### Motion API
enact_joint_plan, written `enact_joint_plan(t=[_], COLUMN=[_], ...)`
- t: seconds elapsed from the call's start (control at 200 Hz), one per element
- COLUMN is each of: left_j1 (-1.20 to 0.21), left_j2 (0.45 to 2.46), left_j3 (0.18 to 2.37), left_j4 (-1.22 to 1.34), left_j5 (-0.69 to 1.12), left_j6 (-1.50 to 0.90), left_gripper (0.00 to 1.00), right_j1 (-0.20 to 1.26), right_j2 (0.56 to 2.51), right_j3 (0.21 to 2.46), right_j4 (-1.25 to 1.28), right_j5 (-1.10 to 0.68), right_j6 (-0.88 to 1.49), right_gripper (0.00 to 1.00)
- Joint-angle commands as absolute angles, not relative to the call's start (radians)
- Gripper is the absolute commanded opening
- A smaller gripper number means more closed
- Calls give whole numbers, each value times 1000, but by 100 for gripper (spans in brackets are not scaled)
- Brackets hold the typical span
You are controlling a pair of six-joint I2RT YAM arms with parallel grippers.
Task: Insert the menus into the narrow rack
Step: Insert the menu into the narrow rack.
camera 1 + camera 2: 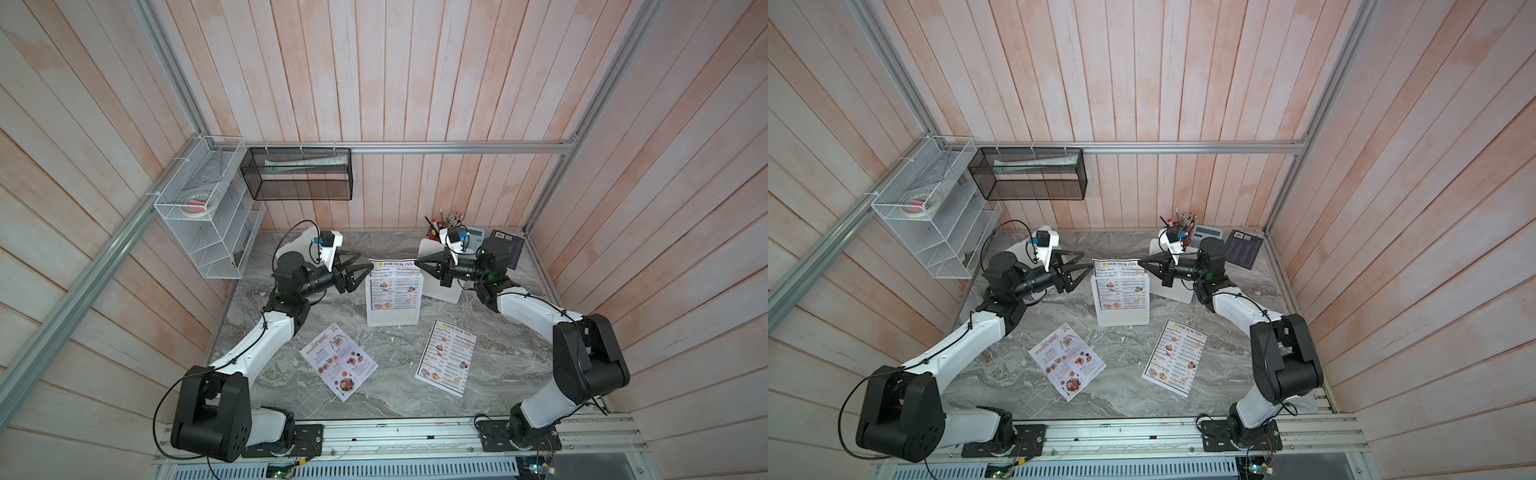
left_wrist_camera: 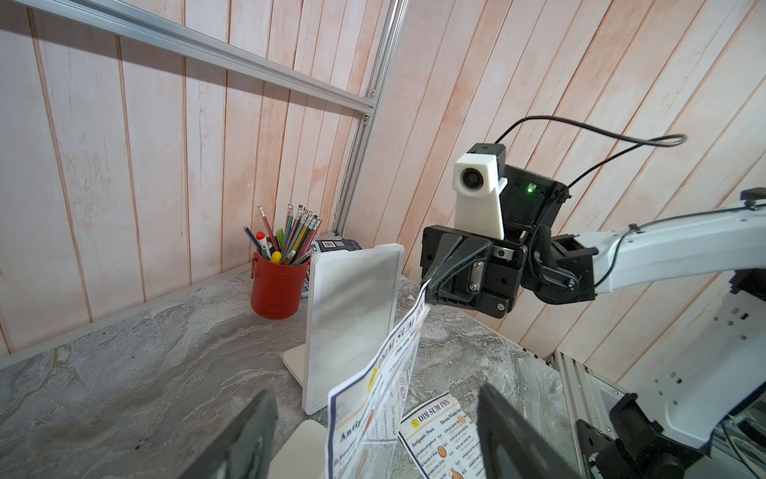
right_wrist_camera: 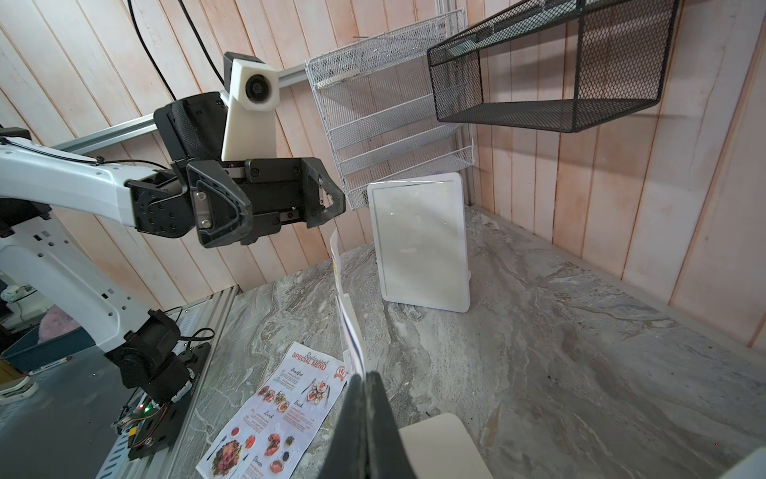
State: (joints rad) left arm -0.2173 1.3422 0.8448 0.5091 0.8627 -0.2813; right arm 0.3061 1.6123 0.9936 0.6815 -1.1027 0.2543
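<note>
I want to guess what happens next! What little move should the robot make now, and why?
Probably the right gripper, pinched shut on a top corner of the menu, should ease it straight down. Its headline strip stands above the rack, so it looks only partly in. The left gripper is open beside the other corner.

I read "DIM SUM INN" on the upright menu [image 1: 392, 266] and the flat white menu [image 1: 446, 358]; colourful menu [image 3: 282, 410] says "SPECIAL MENU", "Lunch".
</note>
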Motion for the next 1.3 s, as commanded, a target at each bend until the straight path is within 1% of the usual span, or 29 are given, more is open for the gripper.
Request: enact_joint_plan(t=[0.0,0.07,0.175,0.235,0.305,0.675,0.895,1.05,1.095,1.185,1.295], left_j1=[-222,-221,-222,-222,-222,-221,-221,-222,-222,-222,-222], left_j2=[1325,1325,1324,1322,1320,1321,1322,1318,1318,1316,1315], left_j3=[828,828,828,827,826,818,815,812,811,809,810], left_j4=[502,503,502,502,502,508,514,515,515,515,514], left_j5=[860,862,862,861,861,863,864,865,866,867,868], left_j6=[-277,-278,-279,-277,-275,-279,-282,-282,-282,-281,-282], left_gripper=[78,78,78,78,78,78,78,78,78,78,78], right_j1=[310,309,310,311,314,328,327,327,327,322,310], right_j2=[1605,1607,1619,1626,1627,1610,1581,1554,1550,1546,1549], right_j3=[998,1022,1071,1084,1076,939,946,969,973,974,965], right_j4=[713,702,667,658,658,749,726,674,661,643,645], right_j5=[-1077,-1068,-1066,-1071,-1073,-1062,-1032,-987,-978,-964,-964], right_j6=[247,246,246,246,244,245,240,222,214,200,201], right_gripper=[8,12,12,8,0,0,0,29,35,41,43])
